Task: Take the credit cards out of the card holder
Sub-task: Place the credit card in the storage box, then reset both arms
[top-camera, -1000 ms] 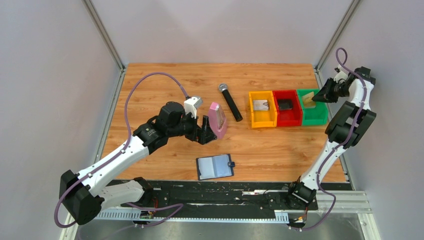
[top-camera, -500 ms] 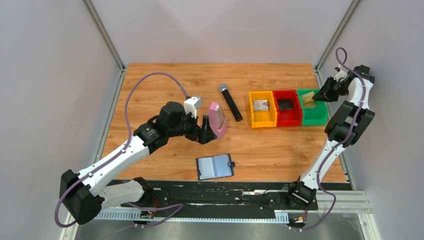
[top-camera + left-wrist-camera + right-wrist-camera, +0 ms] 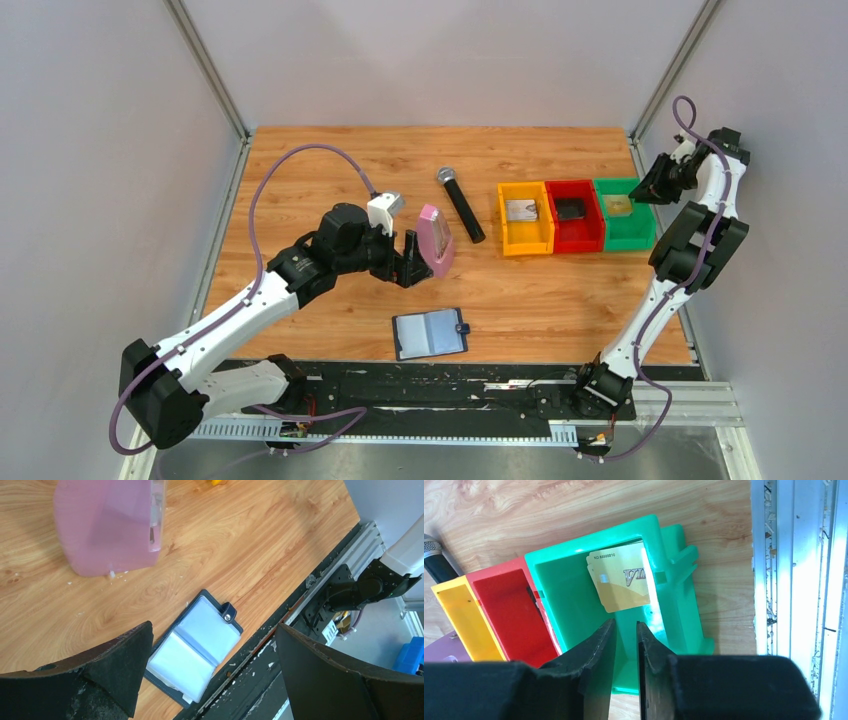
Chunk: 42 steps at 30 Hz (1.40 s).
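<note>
The navy card holder (image 3: 430,334) lies open near the table's front edge, its pale blue-grey slots facing up; it also shows in the left wrist view (image 3: 195,647). No card shows in its slots. A tan-gold credit card (image 3: 624,582) lies inside the green bin (image 3: 574,595), also seen from above (image 3: 618,206). My right gripper (image 3: 626,622) hovers over that bin (image 3: 625,243), jaws a narrow gap apart and empty; from above it is at the far right (image 3: 648,185). My left gripper (image 3: 212,627) is wide open and empty, next to the pink metronome (image 3: 435,240).
A black microphone (image 3: 461,205) lies behind the metronome (image 3: 107,525). A yellow bin (image 3: 525,248) with a grey item and a red bin (image 3: 575,245) with a black item stand left of the green bin. Metal rails run along the table's right and front edges.
My right gripper has let go of the tan-gold card, which now lies in the green bin, and has drawn back slightly to the right. The left arm has not moved.
</note>
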### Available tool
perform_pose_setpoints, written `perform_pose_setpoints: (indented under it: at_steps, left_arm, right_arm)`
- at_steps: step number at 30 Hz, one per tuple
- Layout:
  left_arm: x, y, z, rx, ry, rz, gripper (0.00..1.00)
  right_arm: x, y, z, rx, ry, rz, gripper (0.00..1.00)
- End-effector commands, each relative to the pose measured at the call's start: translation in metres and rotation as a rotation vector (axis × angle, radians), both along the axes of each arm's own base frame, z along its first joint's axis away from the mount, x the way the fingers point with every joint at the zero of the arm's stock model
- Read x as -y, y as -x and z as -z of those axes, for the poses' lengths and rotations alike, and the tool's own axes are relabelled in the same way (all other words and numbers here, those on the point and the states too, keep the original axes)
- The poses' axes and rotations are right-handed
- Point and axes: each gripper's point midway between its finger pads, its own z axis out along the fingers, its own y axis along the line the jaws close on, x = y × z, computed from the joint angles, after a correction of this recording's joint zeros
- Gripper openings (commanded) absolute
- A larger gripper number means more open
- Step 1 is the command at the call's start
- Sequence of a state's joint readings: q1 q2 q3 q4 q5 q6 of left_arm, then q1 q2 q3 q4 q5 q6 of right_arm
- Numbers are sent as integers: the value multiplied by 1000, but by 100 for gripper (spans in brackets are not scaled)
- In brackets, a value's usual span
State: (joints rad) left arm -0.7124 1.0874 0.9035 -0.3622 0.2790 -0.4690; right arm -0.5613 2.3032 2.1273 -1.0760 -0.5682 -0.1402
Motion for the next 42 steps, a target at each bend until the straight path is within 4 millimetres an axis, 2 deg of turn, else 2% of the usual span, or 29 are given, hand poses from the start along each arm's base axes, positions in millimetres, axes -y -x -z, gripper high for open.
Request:
perform_pose_setpoints:
  at_steps: [1, 6, 10, 12, 15, 20, 26, 29, 32, 33, 37, 38, 39, 40, 42]
  left_arm:
    - [-1, -6, -11, 54, 10, -16, 100]
    - [-5, -3, -10, 51, 23, -29, 100]
    - [-8, 0, -11, 51, 33, -41, 100]
    - [-11, 1, -12, 57, 31, -51, 100]
    - [-17, -1, -12, 76, 13, -69, 100]
    - [-26, -5, -22, 132, -12, -96, 100]
    - [-33, -9, -33, 178, -16, -127, 100]
    - [-35, -10, -34, 180, -17, -139, 100]
    - [-37, -9, -36, 185, -11, -145, 100]
    - [-37, -8, -38, 188, -4, -147, 100]
    - [-41, -2, -47, 209, 39, -157, 100]
    - [-43, -2, -48, 212, 44, -164, 100]
    - [-45, 0, -49, 214, 53, -173, 100]
    - [-48, 1, -50, 214, 54, -184, 100]
    - [-51, 4, -52, 214, 69, -196, 100]
  right_arm:
    - [18, -14, -28, 75, 82, 55, 23]
    - [15, -20, -55, 136, 121, 76, 24]
    - [2, -23, -76, 169, 119, 78, 25]
    - [-12, -22, -85, 185, 109, 57, 27]
    - [-48, -16, -101, 203, 114, -3, 30]
    - [-98, 4, -123, 217, 152, -49, 32]
    - [-170, 49, -143, 252, 104, -80, 37]
    - [-206, 77, -140, 255, 104, -136, 40]
    - [-233, 106, -138, 269, 101, -146, 45]
    - [-243, 118, -133, 271, 85, -156, 48]
    - [-276, 161, -140, 355, 63, -202, 59]
    - [-282, 171, -138, 360, 49, -214, 63]
    - [-286, 181, -139, 370, 37, -220, 75]
    - [-289, 190, -139, 378, 26, -223, 95]
    - [-292, 207, -142, 400, -3, -221, 100]
